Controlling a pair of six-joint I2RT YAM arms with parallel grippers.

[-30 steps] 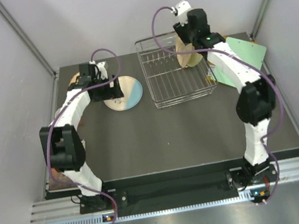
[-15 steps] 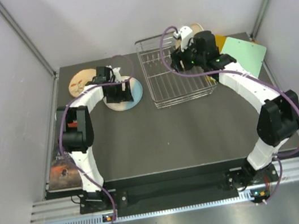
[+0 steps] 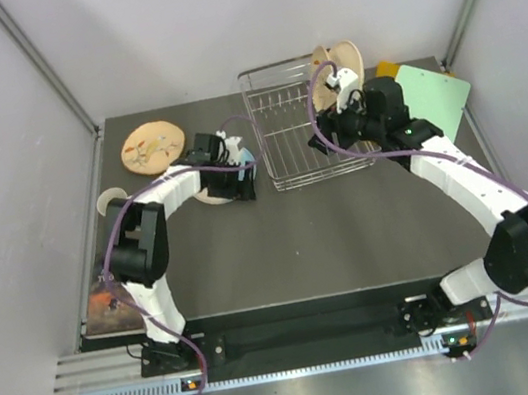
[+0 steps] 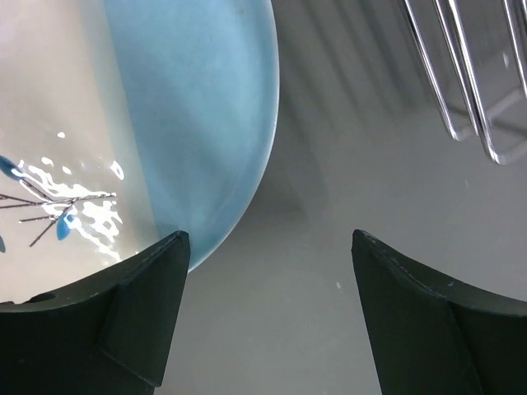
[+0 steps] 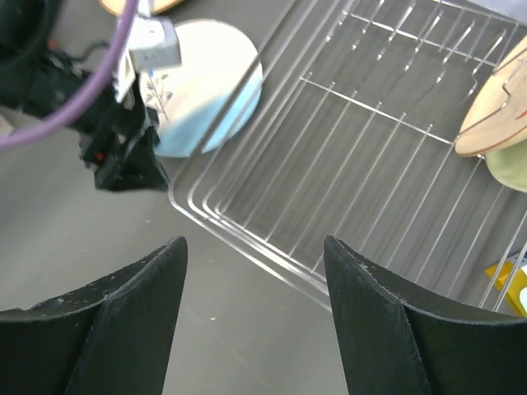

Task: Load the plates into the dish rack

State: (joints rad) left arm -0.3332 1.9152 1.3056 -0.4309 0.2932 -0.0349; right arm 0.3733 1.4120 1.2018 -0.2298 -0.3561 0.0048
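Observation:
A white-and-light-blue plate (image 4: 181, 107) lies flat on the dark table, just left of the dish rack (image 3: 258, 127). My left gripper (image 4: 268, 239) is open low over the plate's right edge, with one fingertip (image 4: 160, 263) above the rim and the other above bare table. In the top view this gripper (image 3: 239, 183) hides most of the plate (image 3: 209, 195). A tan plate (image 3: 152, 145) lies at the back left. Another tan plate (image 5: 498, 107) and a cream-green plate (image 5: 510, 169) stand at the rack's far right end. My right gripper (image 5: 254, 243) hangs open and empty above the rack's front rim (image 5: 247, 239).
A green board (image 3: 434, 93) and an orange board's corner (image 3: 386, 67) lie right of the rack. A book-like object (image 3: 110, 304) sits at the table's left front edge, with a pale round thing (image 3: 110, 198) behind it. Enclosure walls stand close on both sides.
My right gripper let go of the tan plate, which now stands in the rack, and pulled back toward the rack's front. My left gripper slid right across the blue plate to its right edge.

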